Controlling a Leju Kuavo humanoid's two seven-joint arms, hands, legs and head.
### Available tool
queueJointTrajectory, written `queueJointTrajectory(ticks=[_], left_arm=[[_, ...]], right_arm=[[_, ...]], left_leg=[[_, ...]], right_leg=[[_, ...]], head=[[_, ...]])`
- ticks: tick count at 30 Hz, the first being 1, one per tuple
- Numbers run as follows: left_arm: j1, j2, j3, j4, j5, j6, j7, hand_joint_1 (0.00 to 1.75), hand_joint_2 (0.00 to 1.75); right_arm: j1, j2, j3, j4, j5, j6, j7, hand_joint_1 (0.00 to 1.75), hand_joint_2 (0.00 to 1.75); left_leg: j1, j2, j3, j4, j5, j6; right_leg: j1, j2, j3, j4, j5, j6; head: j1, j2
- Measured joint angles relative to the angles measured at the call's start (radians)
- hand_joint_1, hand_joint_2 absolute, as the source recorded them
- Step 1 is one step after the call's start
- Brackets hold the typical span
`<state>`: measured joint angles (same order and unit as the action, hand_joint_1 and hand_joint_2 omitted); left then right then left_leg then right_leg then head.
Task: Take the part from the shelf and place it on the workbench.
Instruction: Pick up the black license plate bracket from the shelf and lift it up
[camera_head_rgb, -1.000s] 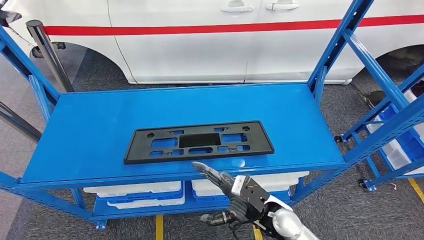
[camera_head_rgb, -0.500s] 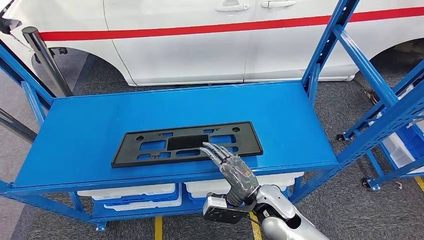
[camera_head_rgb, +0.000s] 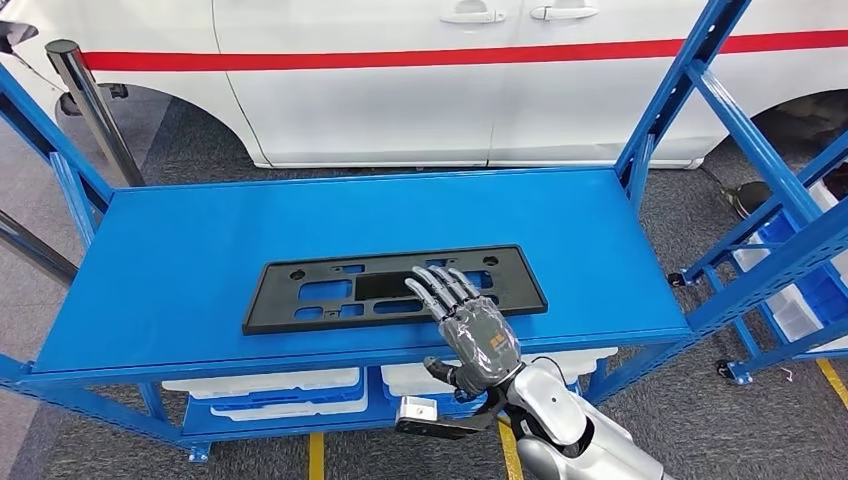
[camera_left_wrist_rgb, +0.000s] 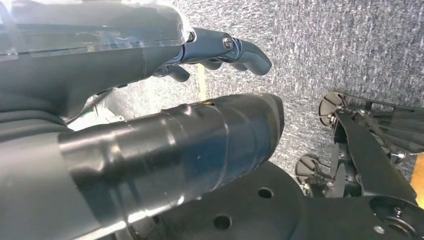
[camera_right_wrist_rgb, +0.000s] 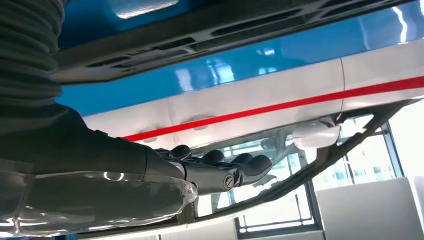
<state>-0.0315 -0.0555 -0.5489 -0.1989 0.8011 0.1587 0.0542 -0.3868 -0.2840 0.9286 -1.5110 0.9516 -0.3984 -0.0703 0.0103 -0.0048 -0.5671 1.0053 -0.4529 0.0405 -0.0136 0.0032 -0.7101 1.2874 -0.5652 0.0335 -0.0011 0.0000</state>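
Right hand (camera_head_rgb: 470, 325) open, fingers spread flat above the black part (camera_head_rgb: 330, 290) on the blue shelf (camera_head_rgb: 180, 250), holding nothing. Left hand (camera_left_wrist_rgb: 150, 125) empty; how far open, cannot tell.

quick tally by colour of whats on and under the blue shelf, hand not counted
black part on the top board: 1
white bins on the lower level, left and right: at least 3, with blue ones between them
total: more than 3
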Motion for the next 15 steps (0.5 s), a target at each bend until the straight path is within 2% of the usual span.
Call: queueJointTrajectory(ticks=[1, 3, 5, 8, 9, 11, 13, 14, 15], left_arm=[[0.001, 0.000, 0.000, 0.000, 0.000, 0.000, 0.000, 0.00, 0.00], [0.001, -0.001, 0.000, 0.000, 0.000, 0.000, 0.000, 0.00, 0.00], [0.000, -0.001, 0.000, 0.000, -0.001, -0.001, 0.000, 0.00, 0.00], [0.002, 0.004, 0.000, 0.000, -0.001, -0.012, 0.000, 0.00, 0.00], [0.003, 0.006, 0.000, 0.000, -0.001, -0.017, 0.000, 0.00, 0.00], [0.006, 0.012, 0.000, 0.000, -0.001, -0.025, -0.001, 0.00, 0.00], [0.007, 0.014, 0.000, 0.001, -0.001, -0.026, -0.001, 0.00, 0.00], [0.008, 0.015, 0.000, 0.001, -0.001, -0.027, -0.001, 0.00, 0.00], [0.009, 0.017, 0.000, 0.002, -0.001, -0.027, -0.002, 0.00, 0.00]], right_arm=[[-0.002, -0.002, 0.003, 0.004, -0.001, 0.000, 0.003, 0.00, 1.75], [-0.013, -0.004, 0.005, 0.012, -0.016, 0.003, 0.010, 0.00, 1.75], [-0.031, -0.006, 0.006, 0.023, -0.057, 0.022, 0.012, 0.00, 1.75], [-0.055, -0.006, 0.006, 0.050, -0.133, 0.075, 0.005, 0.00, 1.75], [-0.064, -0.007, 0.004, 0.060, -0.151, 0.090, 0.000, 0.00, 1.75], [-0.083, -0.007, 0.001, 0.080, -0.176, 0.108, -0.007, 0.00, 1.75], [-0.093, -0.007, 0.000, 0.096, -0.185, 0.115, -0.010, 0.00, 1.75], [-0.095, -0.006, 0.000, 0.102, -0.186, 0.116, -0.011, 0.00, 1.75], [-0.097, -0.006, 0.000, 0.109, -0.188, 0.118, -0.011, 0.00, 1.75]], left_leg=[[0.000, -0.001, 0.002, 0.001, -0.002, -0.001], [-0.001, -0.001, 0.006, 0.003, -0.007, -0.007], [-0.005, -0.001, 0.006, 0.004, -0.009, -0.016], [-0.004, -0.001, 0.006, 0.006, -0.012, -0.030], [-0.003, -0.001, 0.001, 0.018, -0.022, -0.035], [0.000, 0.000, -0.038, 0.102, -0.073, -0.043], [0.001, 0.000, -0.104, 0.239, -0.133, -0.047], [0.001, 0.000, -0.128, 0.284, -0.143, -0.047], [0.001, 0.000, -0.135, 0.293, -0.133, -0.046]], right_leg=[[0.000, 0.000, 0.024, -0.054, 0.035, -0.002], [0.002, -0.001, 0.092, -0.198, 0.095, -0.009], [0.007, 0.000, 0.121, -0.261, 0.109, -0.019], [0.008, 0.000, 0.122, -0.267, 0.113, -0.036], [0.007, -0.001, 0.123, -0.270, 0.115, -0.043], [0.005, -0.003, 0.125, -0.275, 0.118, -0.055], [0.007, -0.004, 0.124, -0.274, 0.117, -0.060], [0.009, -0.005, 0.124, -0.273, 0.117, -0.061], [0.010, -0.005, 0.124, -0.272, 0.116, -0.061]], head=[[0.000, 0.000], [0.000, 0.000], [0.000, 0.000], [0.000, 0.000], [0.000, 0.000], [-0.001, 0.000], [-0.001, 0.000], [-0.001, 0.000], [-0.001, 0.000]])
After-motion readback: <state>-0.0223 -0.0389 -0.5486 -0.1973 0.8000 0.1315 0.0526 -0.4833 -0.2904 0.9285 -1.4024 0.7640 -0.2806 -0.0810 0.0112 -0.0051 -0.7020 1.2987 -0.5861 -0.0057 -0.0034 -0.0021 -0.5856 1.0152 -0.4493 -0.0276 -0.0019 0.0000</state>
